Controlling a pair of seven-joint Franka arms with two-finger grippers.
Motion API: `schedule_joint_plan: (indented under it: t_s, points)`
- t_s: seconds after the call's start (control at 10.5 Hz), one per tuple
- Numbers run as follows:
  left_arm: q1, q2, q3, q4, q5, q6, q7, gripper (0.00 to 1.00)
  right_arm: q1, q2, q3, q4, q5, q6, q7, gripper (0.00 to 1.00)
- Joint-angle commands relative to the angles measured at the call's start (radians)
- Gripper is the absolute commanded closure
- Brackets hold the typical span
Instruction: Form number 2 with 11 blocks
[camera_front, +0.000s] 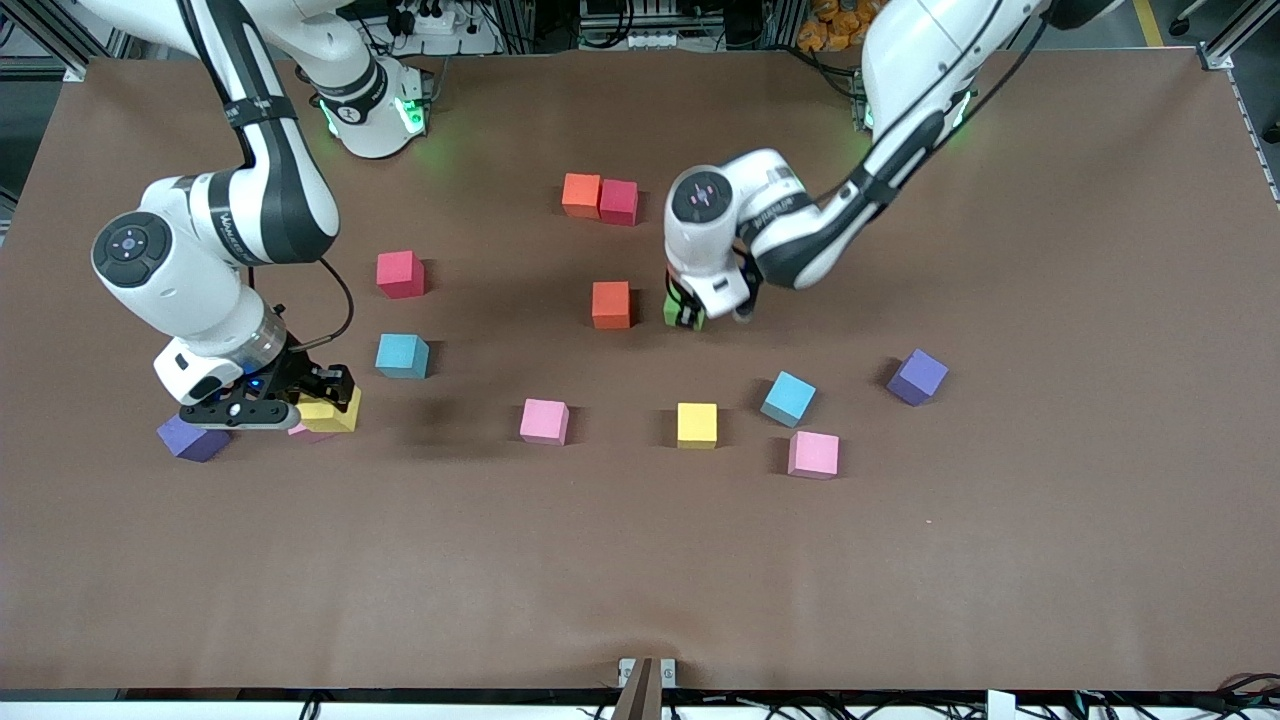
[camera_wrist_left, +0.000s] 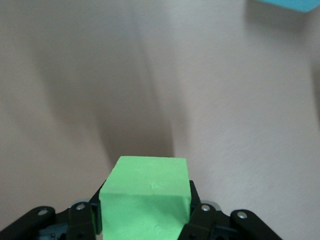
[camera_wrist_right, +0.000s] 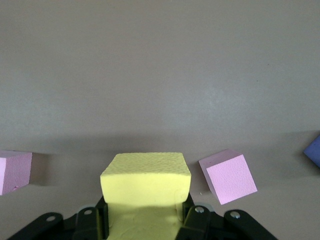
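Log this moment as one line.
left end effector: shut on green block | right end effector: shut on yellow block | number 2: not formed

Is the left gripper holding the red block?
No, the left gripper is shut on the green block, as the left wrist view shows.

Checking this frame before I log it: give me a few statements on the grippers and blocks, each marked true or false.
1. The left gripper is shut on the green block. True.
2. The right gripper is open and holds nothing. False: it is shut on a yellow block.
3. An orange block and a red block sit side by side, touching. True.
4. The number 2 is already complete. False: the blocks lie mostly scattered.
5. Both purple cubes are stacked. False: one lies toward the left arm's end, the other toward the right arm's.
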Motion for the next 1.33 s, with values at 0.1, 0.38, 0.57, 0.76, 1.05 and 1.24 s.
schedule_joint_plan:
  t_s: [0.1,0.38,0.57,0.76,1.05,1.24]
  points:
    - [0.016,-0.037,-0.080,-0.041,0.002,-0.033,-0.187,1.00,-0.005,0.000,0.009,0.005,0.000,-0.017,0.017,0.59]
    - [0.015,-0.030,-0.152,-0.084,-0.011,-0.031,-0.319,1.00,-0.002,0.000,0.010,0.003,0.000,-0.018,0.017,0.59]
    - [0.015,-0.026,-0.186,-0.092,-0.020,-0.030,-0.365,1.00,-0.001,0.000,0.010,-0.001,0.000,-0.017,0.017,0.59]
    - [0.010,-0.026,-0.205,-0.093,-0.056,-0.025,-0.368,1.00,0.001,0.000,0.010,-0.001,0.000,-0.017,0.017,0.59]
    - [0.003,-0.013,-0.214,-0.122,-0.056,0.019,-0.370,1.00,0.004,0.000,0.011,-0.003,0.000,-0.018,0.017,0.59]
    - [0.019,-0.019,-0.247,-0.165,-0.056,0.044,-0.373,1.00,0.004,0.000,0.011,-0.003,0.000,-0.023,0.017,0.59]
